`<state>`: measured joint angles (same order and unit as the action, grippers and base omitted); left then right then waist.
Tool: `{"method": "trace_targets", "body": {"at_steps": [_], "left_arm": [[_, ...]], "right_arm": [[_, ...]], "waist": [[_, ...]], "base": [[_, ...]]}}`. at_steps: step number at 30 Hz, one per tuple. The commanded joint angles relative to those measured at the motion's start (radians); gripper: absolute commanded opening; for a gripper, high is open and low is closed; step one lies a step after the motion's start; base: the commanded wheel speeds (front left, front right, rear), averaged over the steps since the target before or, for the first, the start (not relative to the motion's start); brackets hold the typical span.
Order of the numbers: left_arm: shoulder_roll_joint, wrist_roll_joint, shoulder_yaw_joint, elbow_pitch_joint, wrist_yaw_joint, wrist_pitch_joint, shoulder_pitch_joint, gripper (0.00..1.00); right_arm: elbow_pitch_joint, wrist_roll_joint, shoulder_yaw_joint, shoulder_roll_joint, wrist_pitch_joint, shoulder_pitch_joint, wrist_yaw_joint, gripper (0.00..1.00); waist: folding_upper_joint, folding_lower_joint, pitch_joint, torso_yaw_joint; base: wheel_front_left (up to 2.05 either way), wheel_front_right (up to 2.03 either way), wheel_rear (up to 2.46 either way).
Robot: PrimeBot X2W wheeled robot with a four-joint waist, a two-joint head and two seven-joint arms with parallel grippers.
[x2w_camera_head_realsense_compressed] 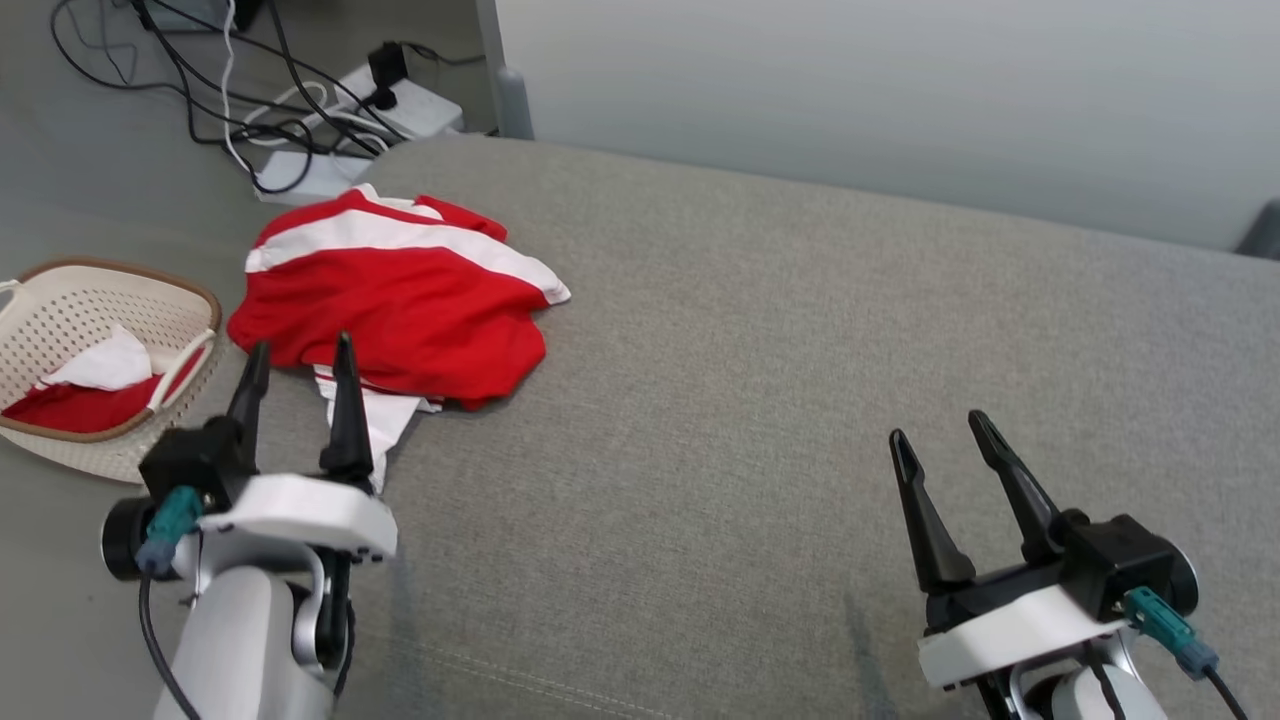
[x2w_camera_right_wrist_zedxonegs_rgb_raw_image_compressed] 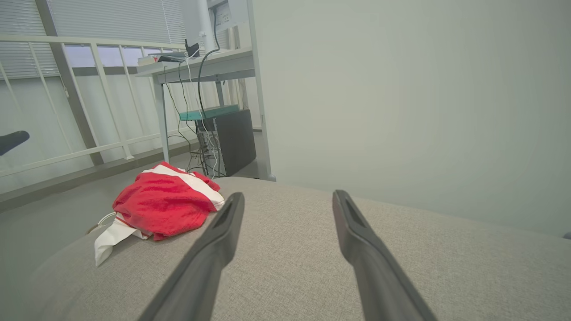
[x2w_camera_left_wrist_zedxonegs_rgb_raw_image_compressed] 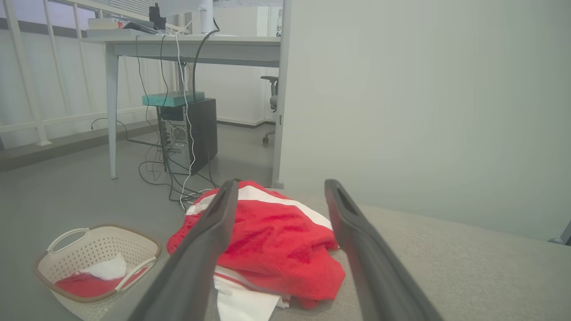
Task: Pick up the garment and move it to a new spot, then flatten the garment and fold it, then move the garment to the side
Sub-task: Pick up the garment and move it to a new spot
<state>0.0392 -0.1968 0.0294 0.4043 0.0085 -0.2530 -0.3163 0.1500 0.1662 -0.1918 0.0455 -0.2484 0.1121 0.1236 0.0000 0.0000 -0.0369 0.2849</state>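
Garment on sofa, basket beside it

Garment: red with white stripes, crumpled.
Lies in a loose heap at the grey cushion's far-left corner.

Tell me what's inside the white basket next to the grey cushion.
The basket holds red cloth with a white piece lying on top. Anything beneath those two is covered and cannot be seen.

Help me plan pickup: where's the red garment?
Head view: the crumpled red-and-white garment lies at the grey fabric surface's left edge, beyond the left claw, right of the cream basket.
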Motion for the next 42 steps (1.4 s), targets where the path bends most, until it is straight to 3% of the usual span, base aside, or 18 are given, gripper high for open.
{"method": "trace_targets", "body": {"at_steps": [1, 13, 27, 42], "left_arm": [[0.016, -0.012, 0.04, 0.007, -0.006, -0.009, -0.077, 1.0], [0.074, -0.005, 0.081, 0.292, -0.028, -0.009, -0.329, 1.0], [0.196, 0.066, 0.044, 0.663, 0.025, -0.009, -0.567, 1.0], [0.278, 0.12, -0.013, 0.775, 0.071, -0.009, -0.625, 1.0]], "right_arm": [[-0.016, -0.014, -0.026, 0.012, -0.013, 0.053, 0.007, 1.0], [-0.001, -0.032, -0.074, 0.023, -0.013, 0.149, 0.007, 1.0], [0.002, -0.038, -0.114, 0.021, -0.013, 0.225, 0.007, 1.0], [-0.001, -0.017, -0.131, 0.011, -0.013, 0.259, 0.007, 1.0]], "waist": [[0.0, 0.0, -0.041, -0.025], [0.0, 0.0, -0.171, -0.097], [0.0, 0.0, -0.296, -0.191], [0.0, 0.0, -0.353, -0.242]], "base": [[0.0, 0.0, 0.0], [0.0, 0.0, 0.0], [0.0, 0.0, 0.0], [0.0, 0.0, 0.0]]}}
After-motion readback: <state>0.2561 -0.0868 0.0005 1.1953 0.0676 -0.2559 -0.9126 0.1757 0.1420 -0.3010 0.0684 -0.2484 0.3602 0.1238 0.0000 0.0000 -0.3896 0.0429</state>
